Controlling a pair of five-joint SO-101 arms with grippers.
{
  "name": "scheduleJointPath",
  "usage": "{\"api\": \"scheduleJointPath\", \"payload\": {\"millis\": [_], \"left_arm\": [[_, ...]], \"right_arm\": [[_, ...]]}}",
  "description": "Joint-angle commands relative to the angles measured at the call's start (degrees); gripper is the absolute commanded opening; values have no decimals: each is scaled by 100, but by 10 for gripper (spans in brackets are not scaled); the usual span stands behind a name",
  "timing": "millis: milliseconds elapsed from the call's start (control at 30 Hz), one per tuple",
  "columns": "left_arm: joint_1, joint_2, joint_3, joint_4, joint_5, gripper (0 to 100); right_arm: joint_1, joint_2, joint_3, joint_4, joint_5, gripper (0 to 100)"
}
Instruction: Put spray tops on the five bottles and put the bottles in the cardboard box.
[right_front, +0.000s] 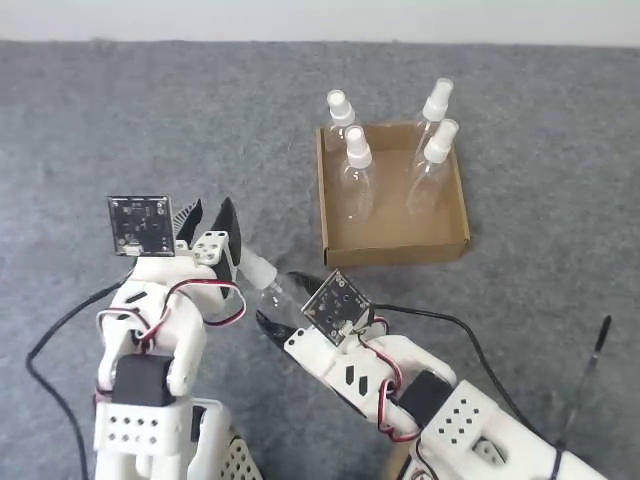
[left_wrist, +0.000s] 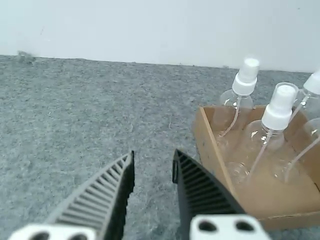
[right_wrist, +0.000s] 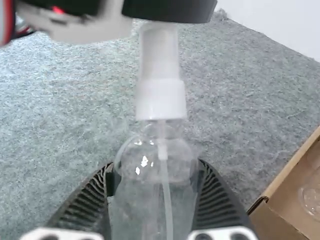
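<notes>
Grey felt (right_front: 120, 120): bottle (right_wrist: 150, 160) is being pinched at its body between right gripper (right_wrist: 155, 174) fingers (right_wrist: 87, 202); light, slippery, crushable plastic, likely. Left gripper (left_wrist: 153, 157) is being held spread, empty.

A grey, fuzzy felt-covered worktop (right_front: 110, 130) spreads under even light; a plain white wall (left_wrist: 150, 25) runs along its far edge.

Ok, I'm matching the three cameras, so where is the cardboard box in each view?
High view: the cardboard box sits right of centre, toward the top.
Left wrist view: it lies beyond the left gripper, bottles standing inside.
Right wrist view: its corner shows beside the held bottle.
Shared landmark: the grey carpet.
</notes>
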Motion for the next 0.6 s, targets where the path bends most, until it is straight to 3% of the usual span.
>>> {"api": "scheduleJointPath", "payload": {"millis": [0, 400, 567], "left_arm": [[-26, 44, -251, -132, 26, 117], [-26, 44, -224, -141, 26, 117], [-193, 44, -259, -149, 18, 117]], "right_arm": [[48, -189, 18, -101, -53, 7], [-4, -189, -105, -163, -53, 7], [629, -189, -387, -110, -53, 7]]}}
